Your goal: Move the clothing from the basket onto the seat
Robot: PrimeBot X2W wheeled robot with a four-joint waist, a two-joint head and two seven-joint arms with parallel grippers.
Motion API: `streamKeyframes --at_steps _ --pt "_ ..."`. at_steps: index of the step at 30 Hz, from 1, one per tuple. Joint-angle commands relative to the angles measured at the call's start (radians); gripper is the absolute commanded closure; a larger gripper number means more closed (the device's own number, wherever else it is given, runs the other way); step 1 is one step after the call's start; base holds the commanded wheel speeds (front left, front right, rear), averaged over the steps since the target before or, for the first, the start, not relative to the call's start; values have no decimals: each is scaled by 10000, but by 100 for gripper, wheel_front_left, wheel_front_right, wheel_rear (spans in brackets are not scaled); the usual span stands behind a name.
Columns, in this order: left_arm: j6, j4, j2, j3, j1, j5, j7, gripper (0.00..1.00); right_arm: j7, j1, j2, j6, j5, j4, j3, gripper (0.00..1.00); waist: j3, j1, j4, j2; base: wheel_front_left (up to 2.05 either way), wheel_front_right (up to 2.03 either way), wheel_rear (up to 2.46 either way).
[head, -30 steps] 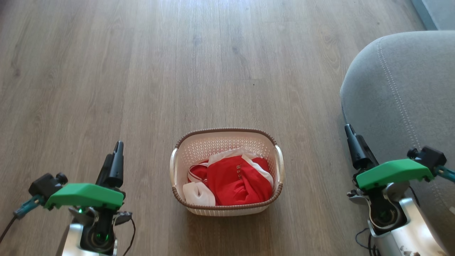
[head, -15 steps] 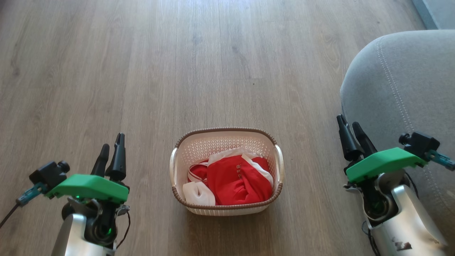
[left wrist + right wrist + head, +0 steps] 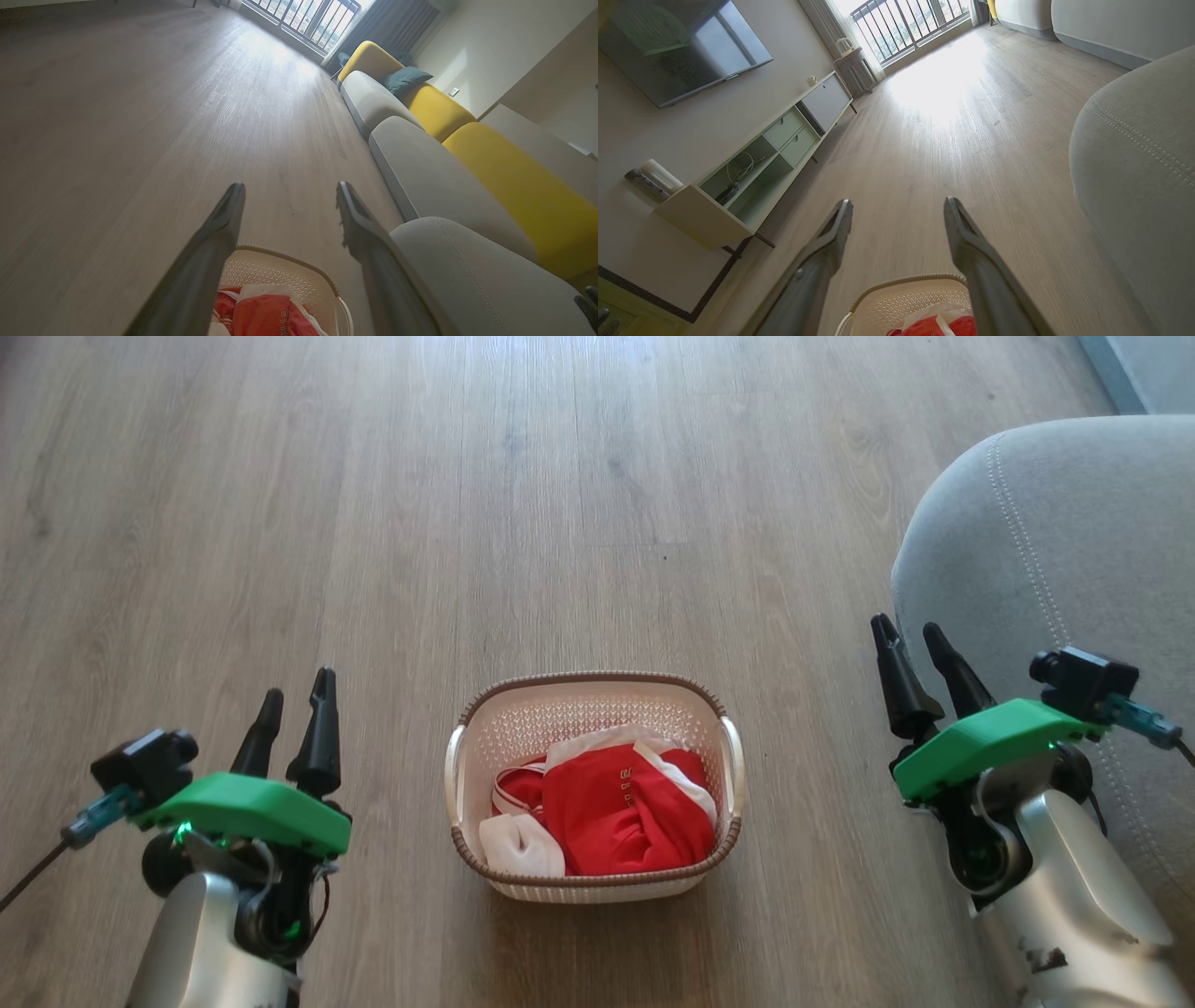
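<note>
Head view: the wooden floor [image 3: 373,523] takes most of the picture. At the right, the grey seat [image 3: 1074,541] is cut off by the edge, with one rounded corner and its stitching showing. The basket [image 3: 579,711] stands on the floor between the arms, apart from the seat. The clothing [image 3: 625,812] lies bunched inside it, red and white; its gold lettering is too small to read. The left fingers [image 3: 319,719] and right fingers [image 3: 892,663] stand apart, holding nothing.

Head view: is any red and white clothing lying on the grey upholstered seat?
No, all the red and white clothing in sight lies bunched inside the cream perforated plastic basket, apart from the grey upholstered seat.
</note>
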Motion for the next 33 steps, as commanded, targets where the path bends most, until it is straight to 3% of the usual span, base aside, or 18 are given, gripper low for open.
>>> streamKeyframes --at_steps 1,20,33 --pt "-12 -243 274 162 -718 462 -157 0 -193 -662 -168 1 -394 -219 250 0 17 0 2 0 0 0 0" --pt "-15 -37 247 278 -1195 2739 -685 0 -726 -1377 -254 0 -2527 334 510 0 97 0 -28 0 0 0 0" --pt "-17 88 44 878 -1586 4571 -1094 0 -1140 -1864 -276 0 -4442 668 79 0 250 0 -44 0 0 0 0"
